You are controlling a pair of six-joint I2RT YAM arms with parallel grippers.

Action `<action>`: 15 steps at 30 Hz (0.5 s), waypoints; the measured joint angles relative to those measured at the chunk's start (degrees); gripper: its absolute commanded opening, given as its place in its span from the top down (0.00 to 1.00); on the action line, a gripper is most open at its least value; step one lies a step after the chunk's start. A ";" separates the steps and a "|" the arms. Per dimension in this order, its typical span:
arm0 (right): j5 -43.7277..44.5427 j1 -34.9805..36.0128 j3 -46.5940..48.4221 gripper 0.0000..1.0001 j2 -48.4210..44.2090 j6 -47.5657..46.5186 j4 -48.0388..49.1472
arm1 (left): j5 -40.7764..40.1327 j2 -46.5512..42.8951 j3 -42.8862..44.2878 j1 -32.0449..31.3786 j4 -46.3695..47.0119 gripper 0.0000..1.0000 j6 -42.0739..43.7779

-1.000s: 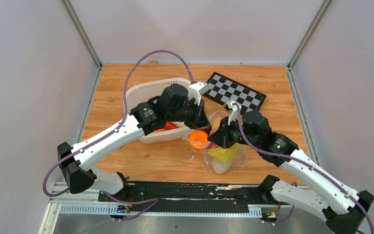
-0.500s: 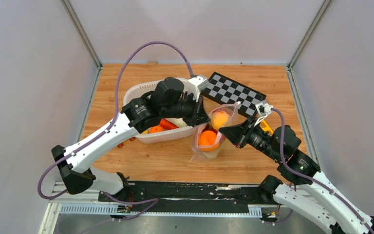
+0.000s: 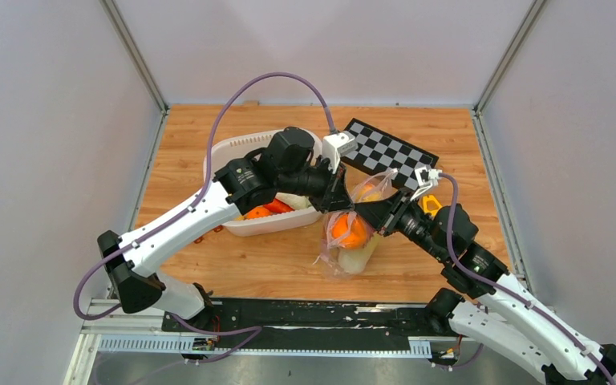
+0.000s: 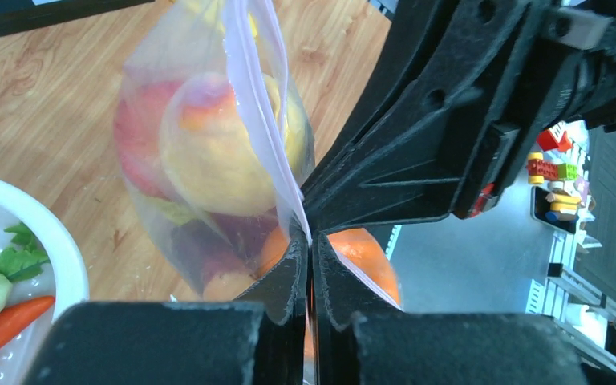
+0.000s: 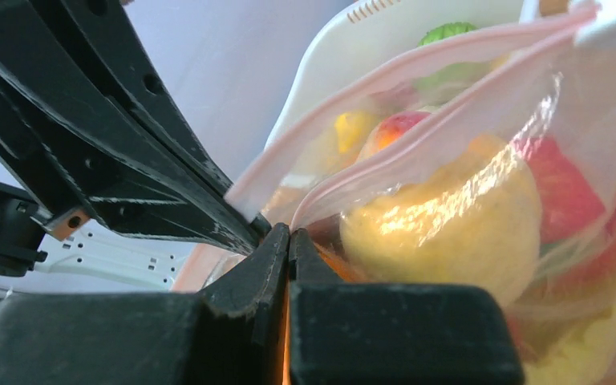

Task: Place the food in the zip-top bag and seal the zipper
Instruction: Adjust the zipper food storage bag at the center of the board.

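Observation:
The zip-top bag (image 3: 351, 239) stands on the table, filled with toy food: an orange fruit (image 3: 347, 229), a yellow-red fruit (image 4: 216, 144) and a yellow one (image 5: 441, 216). My left gripper (image 3: 342, 202) and my right gripper (image 3: 364, 210) meet tip to tip at the bag's mouth edge. In the left wrist view my left gripper (image 4: 310, 245) is shut on the pale pink zipper (image 4: 253, 80). In the right wrist view my right gripper (image 5: 289, 234) is shut on the same edge, where the zipper (image 5: 417, 60) runs up to the right, its two strips apart.
The white basket (image 3: 226, 152) stands to the left of the bag with a carrot (image 4: 0, 321) and greens (image 4: 20, 257) in it. The checkerboard (image 3: 389, 152) lies behind. A yellow piece with a hole through it sits by the right arm.
The right arm drew back to the right, then came in again to meet the left gripper. The bag's lower part now sags toward the front.

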 measured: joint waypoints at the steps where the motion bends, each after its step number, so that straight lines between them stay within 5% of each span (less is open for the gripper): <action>1: 0.44 0.00 -0.07 1.00 0.13 0.26 0.85 | 0.04 0.35 0.00 0.02 -0.20 0.87 0.35; 6: 2.95 -0.02 -1.31 1.00 -0.28 0.92 3.63 | -0.85 1.38 0.00 0.11 -1.09 0.64 1.64; 15: 4.98 -0.02 -2.01 1.00 0.28 2.03 7.74 | 0.48 1.36 0.04 -0.09 0.66 0.42 1.79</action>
